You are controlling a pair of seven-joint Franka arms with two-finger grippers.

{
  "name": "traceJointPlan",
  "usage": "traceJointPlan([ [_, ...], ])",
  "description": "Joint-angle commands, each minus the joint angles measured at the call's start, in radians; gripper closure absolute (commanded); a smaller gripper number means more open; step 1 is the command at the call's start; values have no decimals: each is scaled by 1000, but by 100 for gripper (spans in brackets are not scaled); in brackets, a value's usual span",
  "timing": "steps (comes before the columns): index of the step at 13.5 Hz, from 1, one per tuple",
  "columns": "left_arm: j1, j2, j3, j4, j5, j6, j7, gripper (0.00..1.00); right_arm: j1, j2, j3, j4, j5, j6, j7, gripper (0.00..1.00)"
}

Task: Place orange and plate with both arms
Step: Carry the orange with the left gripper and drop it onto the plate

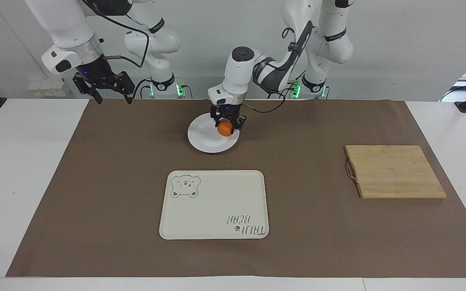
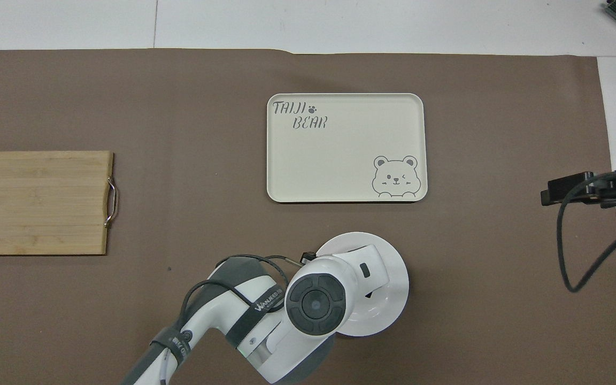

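facing view shows the left gripper (image 1: pixel 227 122) clenched on the orange (image 1: pixel 225 128) directly above the white plate (image 1: pixel 204 139), toward its left-arm-side rim, while the right gripper (image 1: pixel 109 91) waits with fingers spread over the brown mat's (image 1: pixel 95 182) robot-side corner.

A bright orange fruit (image 1: pixel 225 128) sits over a glossy white plate (image 1: pixel 202 139). The cream tray (image 1: pixel 212 206), frame centre, bears a grey bear drawing and lettering. Brown mat (image 1: pixel 95 182); pale wooden board (image 1: pixel 395 171).
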Motion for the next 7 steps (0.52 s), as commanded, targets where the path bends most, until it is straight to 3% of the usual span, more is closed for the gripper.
traceJointPlan([
  [1, -37, 14, 14, -7, -16, 43, -53, 66, -15, -13, 2, -95, 35, 99, -136, 0],
  [2, -34, 15, 16, -4, -16, 43, -54, 1, -15, -14, 2, -115, 38, 101, -147, 0],
  [4, -25, 9, 16, -1, -16, 11, -57, 0, -17, -23, 1, -147, 72, 101, -161, 0],
  [7, 35, -29, 25, 7, -11, -50, -44, 0, -27, -29, 1, -286, 165, 171, -260, 0],
])
